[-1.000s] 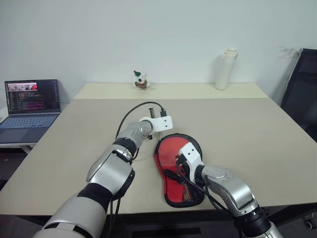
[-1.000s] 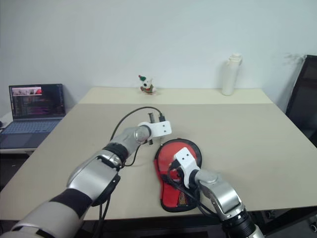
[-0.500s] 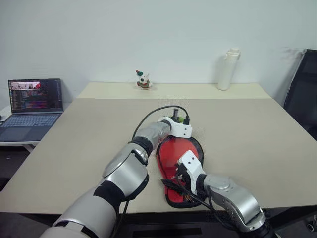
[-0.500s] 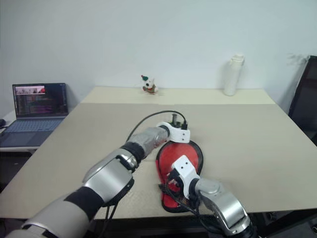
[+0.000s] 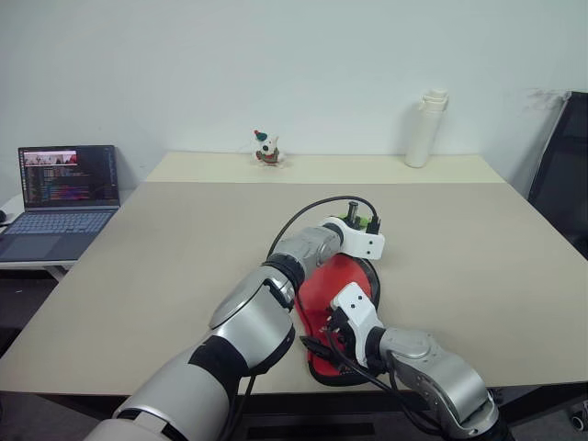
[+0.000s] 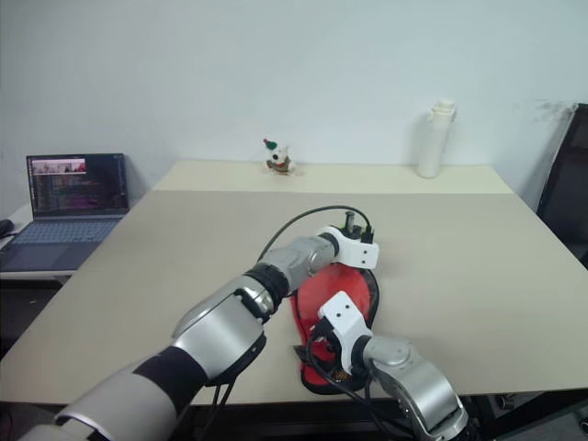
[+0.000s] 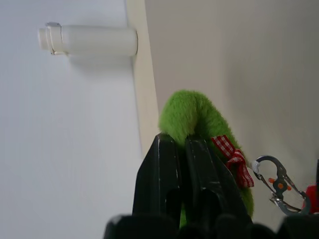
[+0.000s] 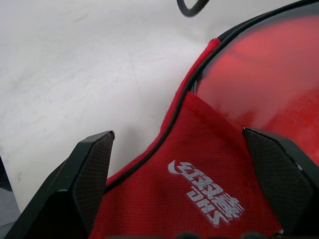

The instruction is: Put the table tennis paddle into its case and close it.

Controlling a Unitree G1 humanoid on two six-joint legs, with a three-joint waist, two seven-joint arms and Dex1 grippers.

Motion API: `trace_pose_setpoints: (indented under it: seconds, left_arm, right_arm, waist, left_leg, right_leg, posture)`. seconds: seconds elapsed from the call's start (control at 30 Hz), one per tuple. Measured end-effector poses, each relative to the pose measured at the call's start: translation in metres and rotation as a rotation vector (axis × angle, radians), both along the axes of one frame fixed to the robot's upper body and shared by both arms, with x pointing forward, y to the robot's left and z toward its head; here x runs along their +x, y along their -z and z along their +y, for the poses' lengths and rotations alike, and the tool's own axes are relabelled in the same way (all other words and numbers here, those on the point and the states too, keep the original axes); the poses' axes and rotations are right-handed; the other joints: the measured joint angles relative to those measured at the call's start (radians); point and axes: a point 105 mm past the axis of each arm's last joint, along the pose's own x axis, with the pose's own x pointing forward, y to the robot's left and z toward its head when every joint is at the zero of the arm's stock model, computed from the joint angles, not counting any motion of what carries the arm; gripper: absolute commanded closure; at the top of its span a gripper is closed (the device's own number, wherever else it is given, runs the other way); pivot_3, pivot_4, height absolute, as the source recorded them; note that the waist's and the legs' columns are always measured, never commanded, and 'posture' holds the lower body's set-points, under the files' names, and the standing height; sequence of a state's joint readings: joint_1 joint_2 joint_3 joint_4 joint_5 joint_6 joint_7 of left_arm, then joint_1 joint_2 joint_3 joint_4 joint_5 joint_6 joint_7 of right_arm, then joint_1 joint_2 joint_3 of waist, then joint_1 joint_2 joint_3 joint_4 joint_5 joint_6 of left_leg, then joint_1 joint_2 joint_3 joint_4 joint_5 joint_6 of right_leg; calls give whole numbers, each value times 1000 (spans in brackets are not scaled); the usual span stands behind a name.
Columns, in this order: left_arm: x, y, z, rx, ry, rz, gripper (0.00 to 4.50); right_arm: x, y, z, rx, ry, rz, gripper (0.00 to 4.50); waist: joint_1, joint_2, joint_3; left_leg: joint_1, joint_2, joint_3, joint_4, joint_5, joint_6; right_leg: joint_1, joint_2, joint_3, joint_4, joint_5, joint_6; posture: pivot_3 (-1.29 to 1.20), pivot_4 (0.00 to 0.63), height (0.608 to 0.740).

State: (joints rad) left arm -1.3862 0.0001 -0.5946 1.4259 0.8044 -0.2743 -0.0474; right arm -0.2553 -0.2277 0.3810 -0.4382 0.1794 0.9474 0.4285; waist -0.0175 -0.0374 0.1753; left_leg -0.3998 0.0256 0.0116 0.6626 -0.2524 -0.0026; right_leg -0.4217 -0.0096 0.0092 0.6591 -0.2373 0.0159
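The case (image 5: 338, 287) lies flat near the table's front edge, red side up, with a white logo (image 8: 204, 191). Inside its open zip edge shows the red face of the table tennis paddle (image 8: 259, 74); the handle is hidden. My left gripper (image 5: 366, 223) hovers at the case's far rounded end, shut on a green plush charm (image 7: 187, 112) with a red checked ribbon and a metal clip (image 7: 274, 179). My right gripper (image 8: 187, 169) stands open over the case's near, narrow end, with one finger (image 8: 92, 174) on either side of the logo panel.
A laptop (image 5: 64, 184) stands open on a side table at the left. A white bottle (image 5: 423, 129) and a small toy figure (image 5: 265, 149) stand along the table's far edge. A black chair (image 5: 560, 175) is at the right.
My left gripper has swung to the right, from left of the case to over its far end, carrying the green charm. The right gripper has drawn back slightly toward the case's near end.
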Motion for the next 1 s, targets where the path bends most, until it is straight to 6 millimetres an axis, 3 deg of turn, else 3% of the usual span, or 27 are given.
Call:
trace_pose_setpoints:
  seconds: [0.07, 0.3, 0.47, 0.63, 0.83, 0.93, 1.0]
  left_arm:
    - [-3, 2, -4, -17, 16, 41, 3700]
    - [-16, 7, -24, -55, 98, 138, 1157]
    - [-16, 2, -21, -130, 107, 190, 1157]
    - [-5, -18, -2, -334, 55, 237, 1157]
    - [14, -61, 55, -669, -13, 287, 1157]
    - [17, -64, 87, -797, -33, 344, 1157]
    - [16, -53, 105, -868, -40, 425, 1157]
  right_arm:
    - [0, 0, 0, -1, 0, 1, 0]
    - [5, 0, 3, -4, -9, 2, 0]
    - [10, -3, 6, -3, -28, -10, 0]
    - [17, -8, 4, 17, -35, 0, 0]
    - [22, -19, -10, 109, 2, 72, 0]
    - [17, -36, -10, 176, -14, 73, 0]
    - [15, -53, -10, 230, -27, 52, 0]
  waist:
    - [0, 0, 0]
    - [-7, 0, 0]
    - [-13, 0, 0]
    - [-13, 0, 0]
    - [-12, 0, 0]
    - [-14, 1, 0]
    - [-13, 1, 0]
  left_leg:
    - [0, 0, 0, 0, 0, 0]
    - [3, 0, 1, 0, 0, 0]
    - [4, 0, 0, 0, 0, 0]
    - [4, 0, 0, 0, 0, 0]
    - [1, 1, -1, 0, 0, 0]
    - [1, 2, -1, 0, 0, 0]
    - [1, 1, -2, 0, 0, 0]
  right_leg:
    - [0, 0, 0, 0, 0, 0]
    - [1, 1, 2, 2, 0, 0]
    - [1, 2, 3, 4, 0, 0]
    - [1, 2, 3, 4, 0, 0]
    - [-1, 1, 2, 3, 0, 0]
    - [-2, 1, 3, 3, 0, 0]
    - [-2, 1, 1, 3, 0, 0]
  posture:
    - [0, 150, 740]
    - [0, 150, 740]
    - [0, 150, 740]
    - [0, 150, 740]
    - [0, 150, 740]
    - [0, 150, 740]
    - [0, 150, 740]
